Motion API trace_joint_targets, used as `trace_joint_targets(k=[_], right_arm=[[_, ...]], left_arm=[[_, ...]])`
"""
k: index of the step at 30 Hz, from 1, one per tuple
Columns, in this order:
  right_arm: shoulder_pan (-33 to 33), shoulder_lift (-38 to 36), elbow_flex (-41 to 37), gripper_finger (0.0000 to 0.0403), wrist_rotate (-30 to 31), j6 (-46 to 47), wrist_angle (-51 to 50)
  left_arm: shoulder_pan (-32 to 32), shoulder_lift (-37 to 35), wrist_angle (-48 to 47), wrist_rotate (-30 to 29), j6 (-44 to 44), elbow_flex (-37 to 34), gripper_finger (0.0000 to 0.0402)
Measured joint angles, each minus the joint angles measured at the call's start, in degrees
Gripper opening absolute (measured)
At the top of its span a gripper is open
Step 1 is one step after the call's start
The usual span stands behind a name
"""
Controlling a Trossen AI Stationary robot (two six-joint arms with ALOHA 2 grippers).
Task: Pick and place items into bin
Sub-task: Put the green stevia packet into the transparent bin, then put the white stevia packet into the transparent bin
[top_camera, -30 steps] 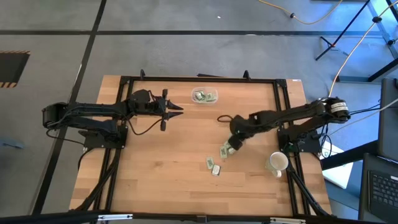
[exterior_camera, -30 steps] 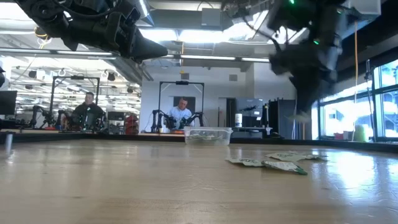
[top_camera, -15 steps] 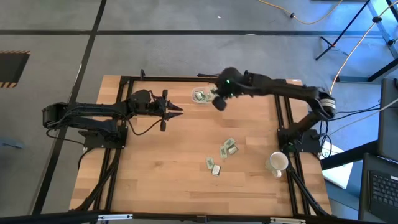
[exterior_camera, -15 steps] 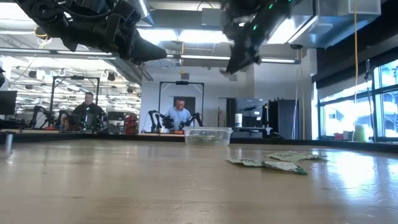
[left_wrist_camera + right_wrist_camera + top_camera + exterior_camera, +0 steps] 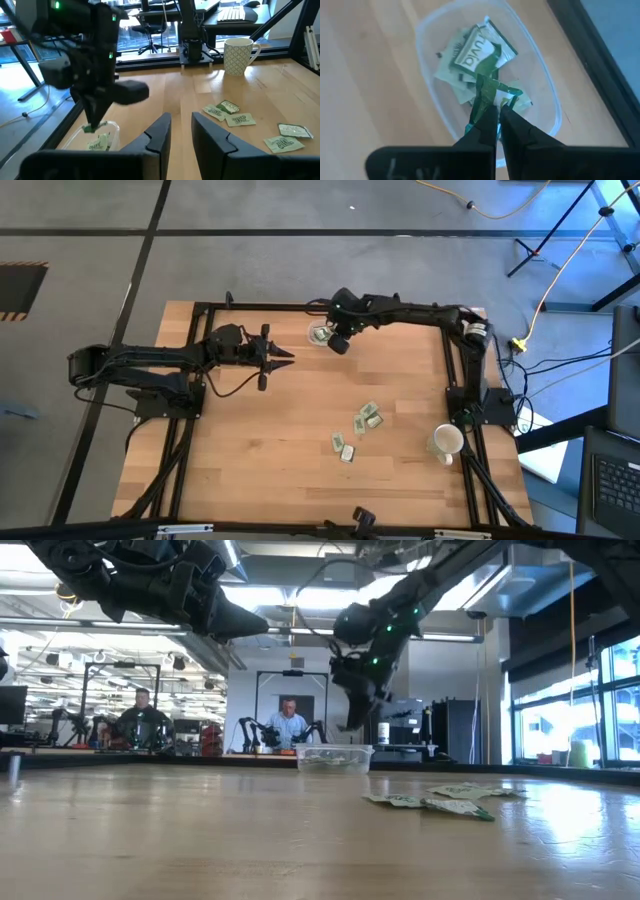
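Clear bin (image 5: 547,90) lies under the right hand (image 5: 497,117) clenching a green packet (image 5: 487,90); left hand (image 5: 283,357) released.

Pale green-and-white packets (image 5: 479,52) in a clear bin (image 5: 547,85); white cup (image 5: 446,442); black grippers.

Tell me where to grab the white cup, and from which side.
Probably the rim, from straight above, one finger inside and one outside, away from the handle: the cup stands upright with its mouth open upward. The right claw holds a packet over the tray.
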Motion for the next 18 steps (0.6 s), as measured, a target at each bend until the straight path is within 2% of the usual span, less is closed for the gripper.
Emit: trace_joint_targets(k=[9, 18], right_arm=[[-1.0, 1.9, 0.1, 0.0031, 0.0, 0.3, 0.8], [-1.0, 1.3, 0.3, 0.0103, 0.0, 0.3, -0.8]], left_arm=[[0.0, 0.0, -0.1, 0.0, 0.0, 0.0, 0.0070], [0.0, 0.0, -0.2, 0.0, 0.0, 0.0, 0.0070]])
